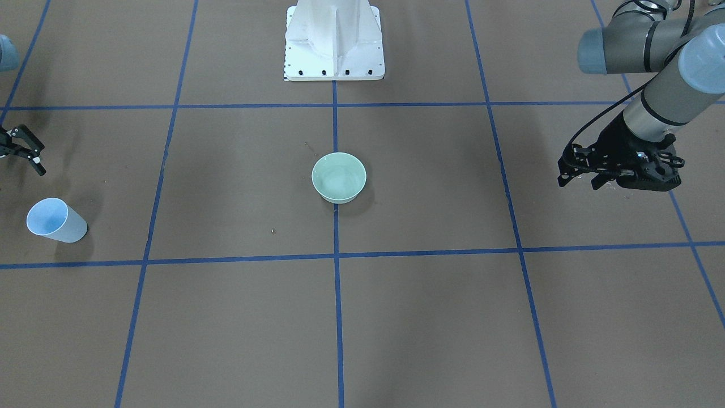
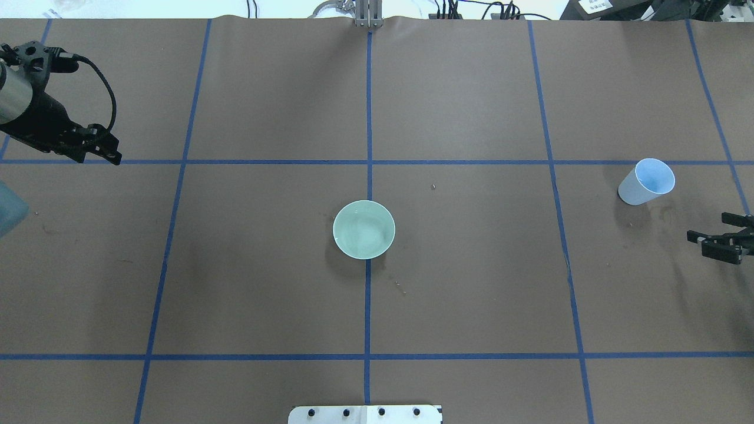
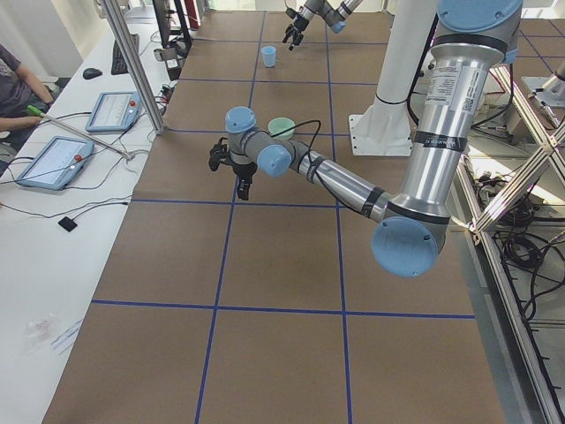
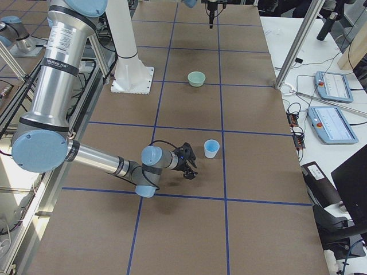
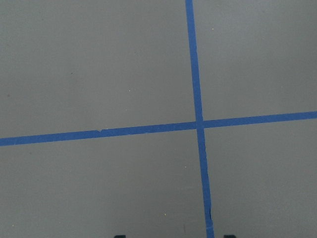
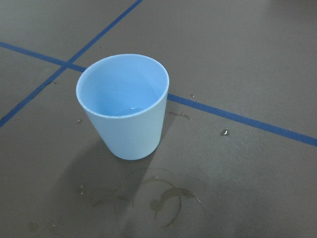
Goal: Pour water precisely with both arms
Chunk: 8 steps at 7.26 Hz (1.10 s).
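A pale blue cup (image 6: 124,106) stands upright on the brown table, with a little water (image 6: 132,108) glinting at its bottom. The overhead view puts the cup (image 2: 647,181) at the far right, and my right gripper (image 2: 704,238) hovers open just beside it, holding nothing. At the table's middle, on the blue centre line, sits the pale green bowl (image 2: 364,229). My left gripper (image 2: 109,154) hangs open and empty over the far left of the table, well away from the bowl. In the front-facing view the left gripper (image 1: 578,180) is at the right and the right gripper (image 1: 35,153) at the left edge.
Droplets and dried ring stains (image 6: 163,198) mark the paper around the cup. The white pedestal base (image 1: 334,51) stands behind the bowl. A side desk with tablets (image 3: 62,159), a person's arm (image 3: 18,88) and a metal post (image 3: 132,66) border the table's far edge.
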Each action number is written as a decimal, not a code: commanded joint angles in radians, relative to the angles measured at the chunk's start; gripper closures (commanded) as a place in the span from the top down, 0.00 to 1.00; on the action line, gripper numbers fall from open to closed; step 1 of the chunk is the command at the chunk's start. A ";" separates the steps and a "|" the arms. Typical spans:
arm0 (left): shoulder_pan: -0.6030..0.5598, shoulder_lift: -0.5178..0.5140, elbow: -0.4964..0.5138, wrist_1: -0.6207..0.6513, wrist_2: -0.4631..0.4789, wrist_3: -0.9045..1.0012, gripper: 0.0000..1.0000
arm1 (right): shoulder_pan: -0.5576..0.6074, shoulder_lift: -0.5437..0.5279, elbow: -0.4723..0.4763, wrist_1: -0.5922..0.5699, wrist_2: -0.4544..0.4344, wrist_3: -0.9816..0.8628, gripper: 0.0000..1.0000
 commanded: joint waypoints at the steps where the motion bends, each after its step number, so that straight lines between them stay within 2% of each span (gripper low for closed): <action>1: 0.000 0.000 0.000 0.002 0.001 -0.001 0.73 | 0.186 0.024 -0.024 -0.081 0.184 -0.013 0.99; 2: 0.005 -0.012 0.000 0.002 0.001 -0.021 0.75 | 0.257 0.053 -0.023 -0.149 0.253 -0.063 0.99; 3: 0.015 -0.027 0.001 -0.002 0.000 -0.079 0.76 | 0.319 0.070 -0.018 -0.236 0.275 -0.170 0.99; 4: 0.093 -0.094 0.003 -0.003 0.003 -0.207 0.77 | 0.379 0.100 -0.013 -0.335 0.307 -0.226 0.99; 5: 0.226 -0.184 0.016 0.000 0.019 -0.357 0.77 | 0.454 0.148 -0.013 -0.455 0.406 -0.286 0.99; 6: 0.295 -0.263 0.050 0.002 0.068 -0.456 0.77 | 0.521 0.189 -0.012 -0.591 0.477 -0.402 0.99; 7: 0.328 -0.317 0.093 0.002 0.075 -0.478 0.77 | 0.572 0.234 -0.009 -0.726 0.501 -0.532 0.99; 8: 0.357 -0.411 0.177 0.002 0.075 -0.482 0.77 | 0.601 0.258 0.000 -0.855 0.510 -0.642 0.99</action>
